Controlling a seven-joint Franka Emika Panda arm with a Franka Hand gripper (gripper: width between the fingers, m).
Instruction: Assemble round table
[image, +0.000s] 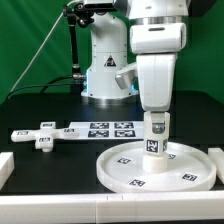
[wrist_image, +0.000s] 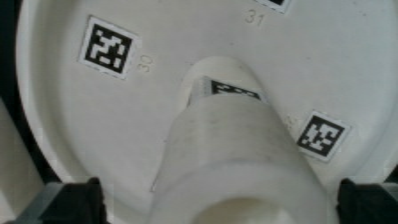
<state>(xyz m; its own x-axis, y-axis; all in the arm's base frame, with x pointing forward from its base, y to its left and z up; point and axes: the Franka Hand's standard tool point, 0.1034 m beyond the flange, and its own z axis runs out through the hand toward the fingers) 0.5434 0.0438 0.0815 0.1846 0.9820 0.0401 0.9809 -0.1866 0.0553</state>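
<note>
One gripper (image: 157, 127) is open around one upright leg (image: 155, 146) at the middle of one disc (image: 120, 172), with one foot (image: 40, 136) at the disc's ten o'clock in the exterior view.

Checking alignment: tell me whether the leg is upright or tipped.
Upright: the leg stands vertical on the disc's middle, between the fingers.

The round disc (image: 156, 168) is seen lying flat on the black table (image: 60, 165), towards the exterior view's right. The leg (image: 155, 146) stands upright over the disc's middle, its upper part between the open fingers of the gripper (image: 158, 128), with a tag shown on its side. The cross-bar foot (image: 38, 135) is laid well apart at the exterior view's left, and the marker board (image: 105, 129) is found just beside it, between foot and disc. A white bracket (image: 4, 168) is seen at the left edge.
</note>
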